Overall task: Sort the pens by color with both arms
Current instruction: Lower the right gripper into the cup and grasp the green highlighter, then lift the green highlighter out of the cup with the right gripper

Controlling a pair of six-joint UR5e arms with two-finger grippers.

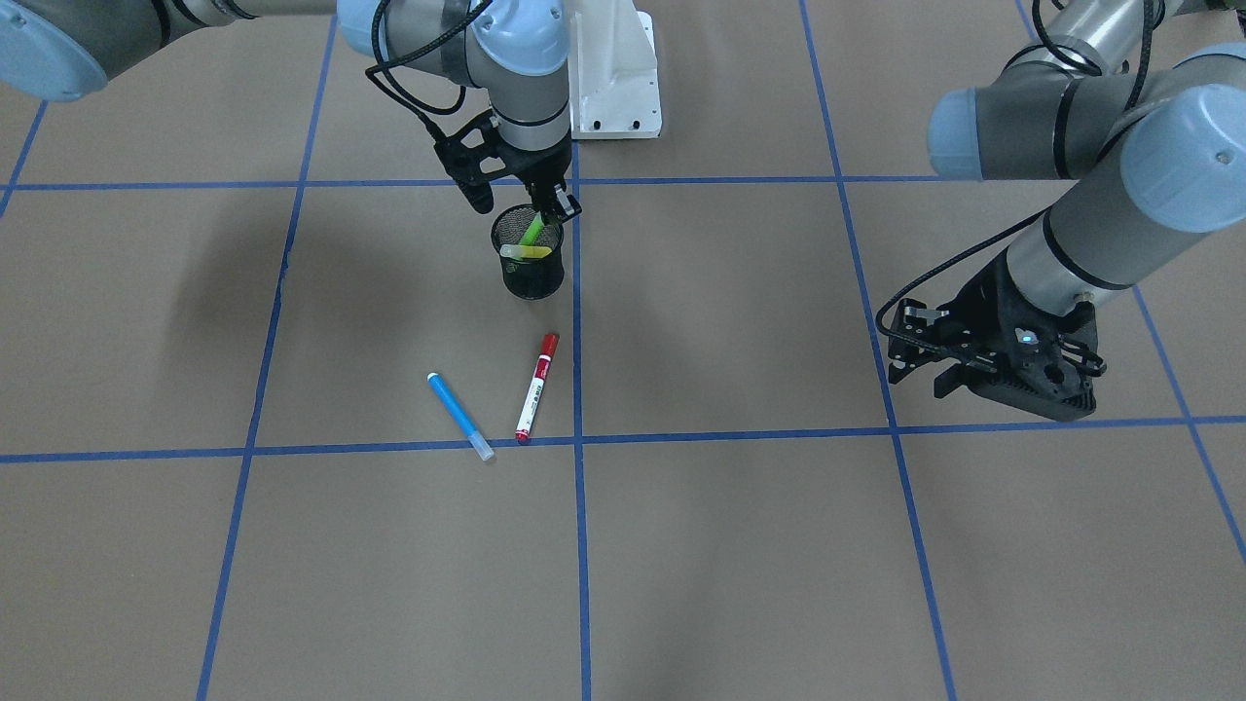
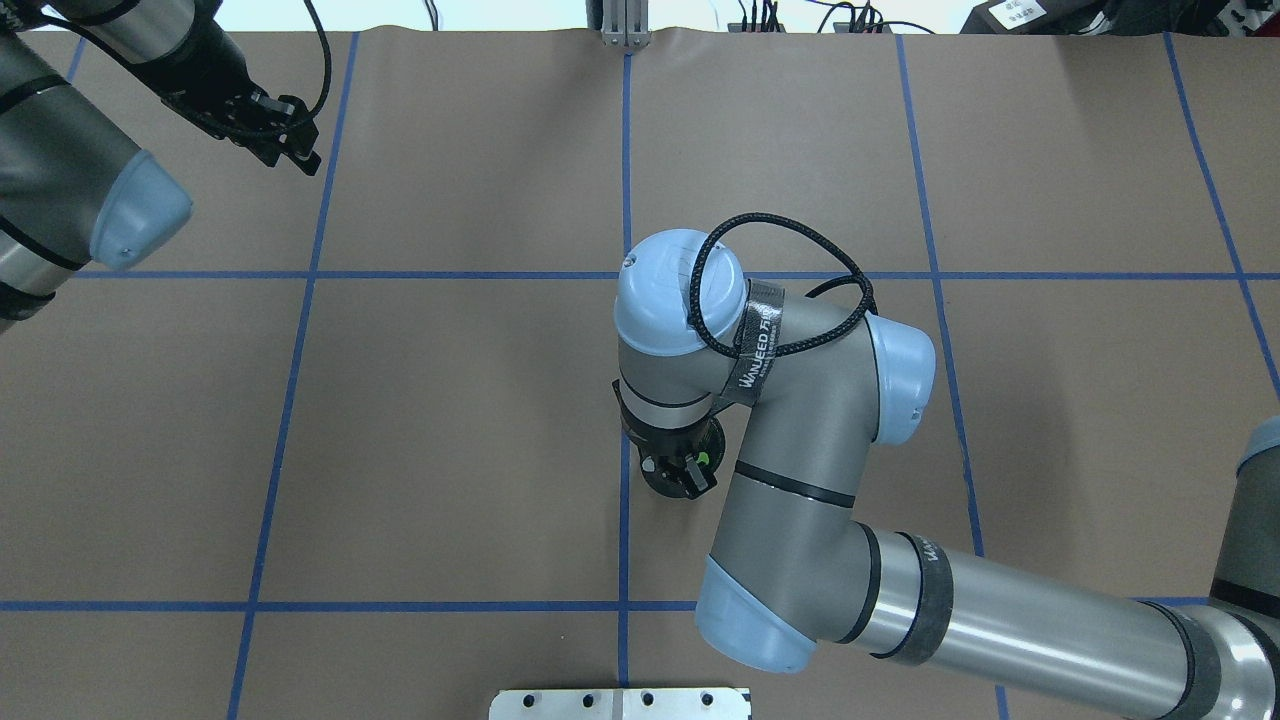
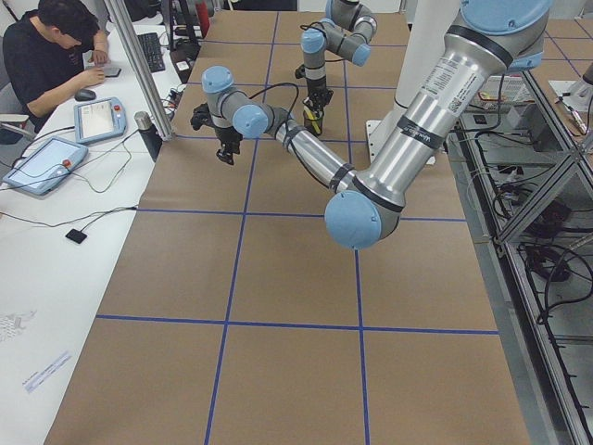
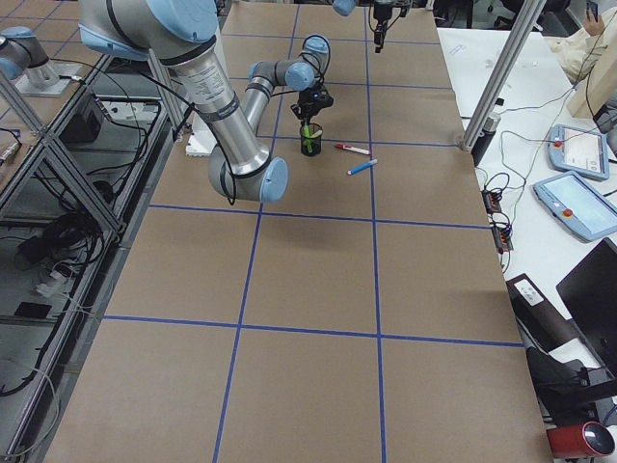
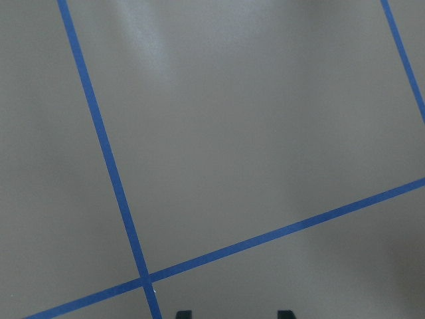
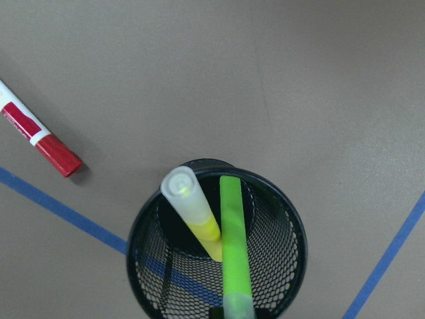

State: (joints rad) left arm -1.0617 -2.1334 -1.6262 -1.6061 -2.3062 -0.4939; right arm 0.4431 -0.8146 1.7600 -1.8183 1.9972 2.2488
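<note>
A black mesh cup (image 1: 532, 276) stands near the table's middle with a lime green pen (image 1: 532, 232) and a yellow pen (image 1: 526, 252) leaning inside it. The right wrist view shows both pens, green (image 6: 234, 246) and yellow (image 6: 196, 216), in the cup (image 6: 282, 266). My right gripper (image 1: 550, 204) hovers just over the cup's rim, closed on the green pen's upper end. A blue pen (image 1: 459, 417) and a red-capped white pen (image 1: 536, 387) lie flat on the paper in front of the cup. My left gripper (image 1: 900, 352) hangs open and empty far off to the side.
Blue tape lines (image 1: 576, 458) divide the brown paper into squares. The white pedestal base (image 1: 613, 78) stands behind the cup. A person (image 3: 46, 56) sits at a side table with tablets (image 3: 97, 116). More pendants (image 4: 578, 149) lie on the opposite side table.
</note>
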